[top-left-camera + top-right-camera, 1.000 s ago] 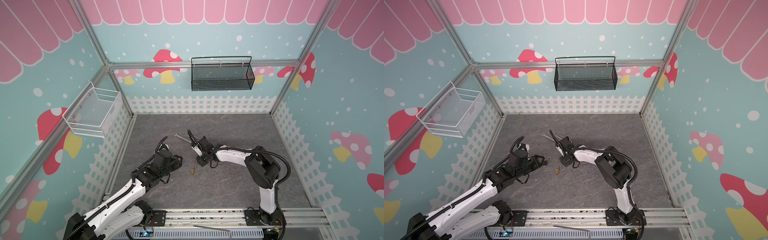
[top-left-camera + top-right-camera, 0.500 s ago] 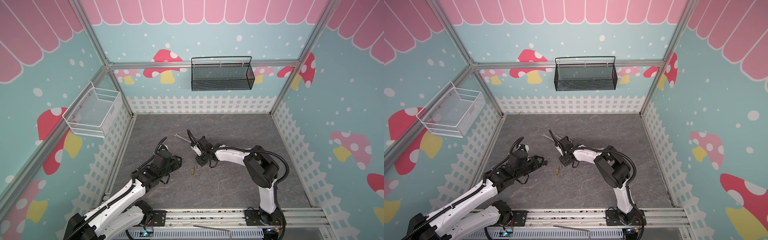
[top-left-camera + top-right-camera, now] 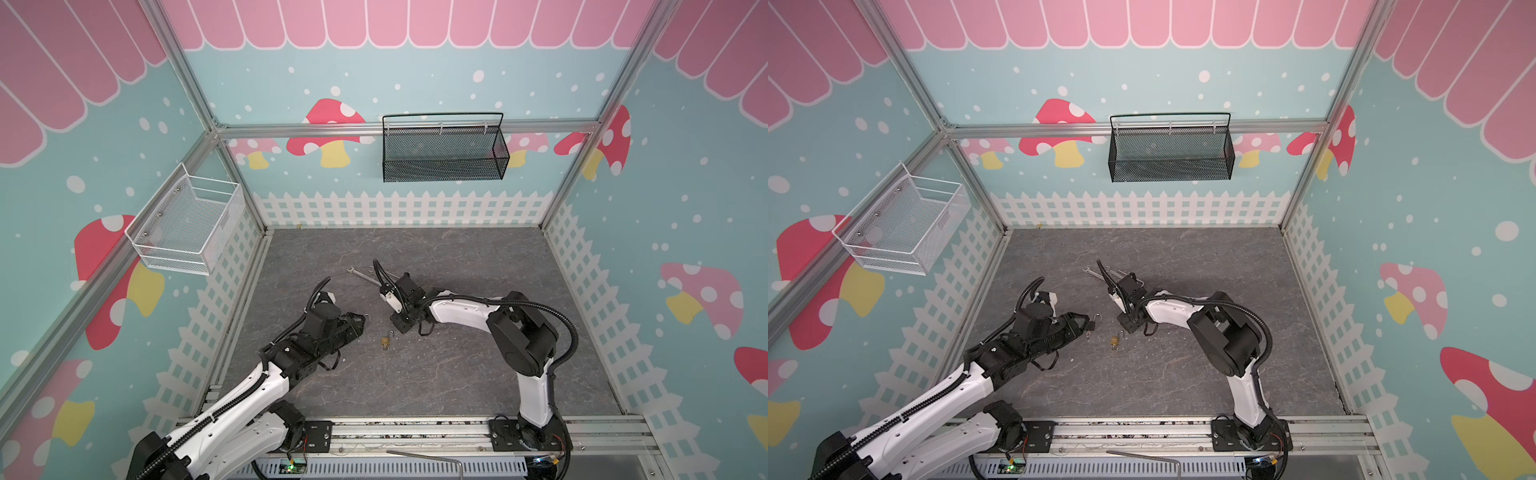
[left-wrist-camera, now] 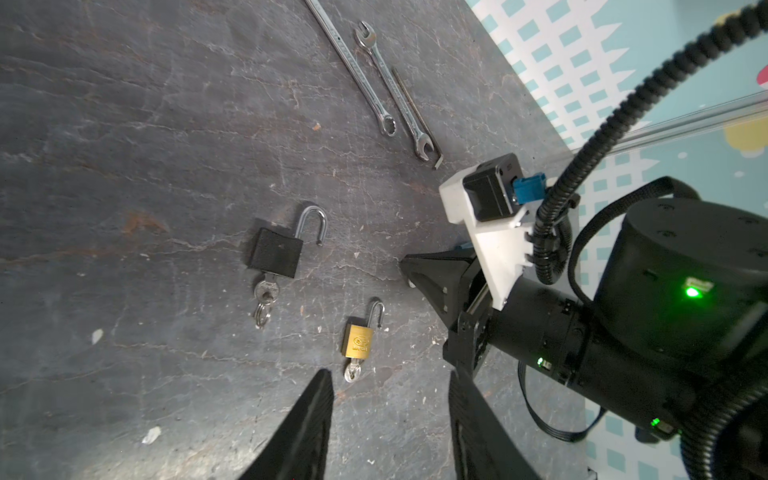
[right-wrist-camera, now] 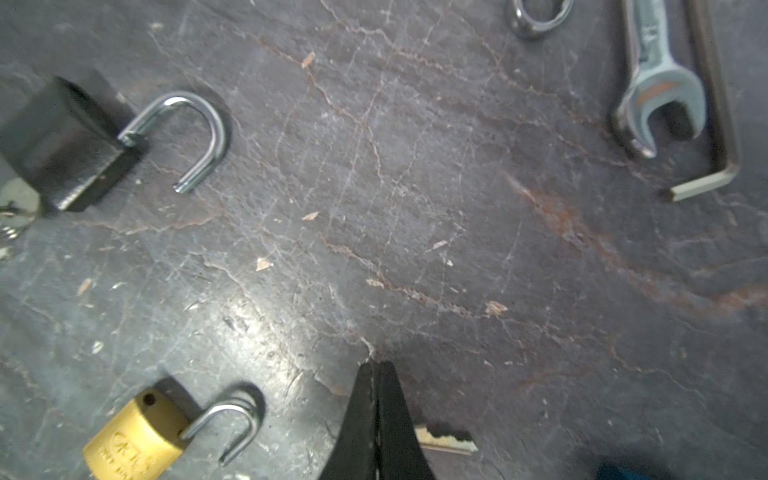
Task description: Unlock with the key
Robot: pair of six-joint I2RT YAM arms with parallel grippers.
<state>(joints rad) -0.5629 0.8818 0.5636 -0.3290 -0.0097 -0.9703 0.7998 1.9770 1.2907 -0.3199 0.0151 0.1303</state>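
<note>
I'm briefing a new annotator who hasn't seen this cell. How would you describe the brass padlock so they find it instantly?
On the grey slate-look floor, look roughly between the left gripper and right gripper. There lies the brass padlock, shackle open, a key in its base. Unlike the black padlock beside it, it is gold-coloured and smaller.
</note>
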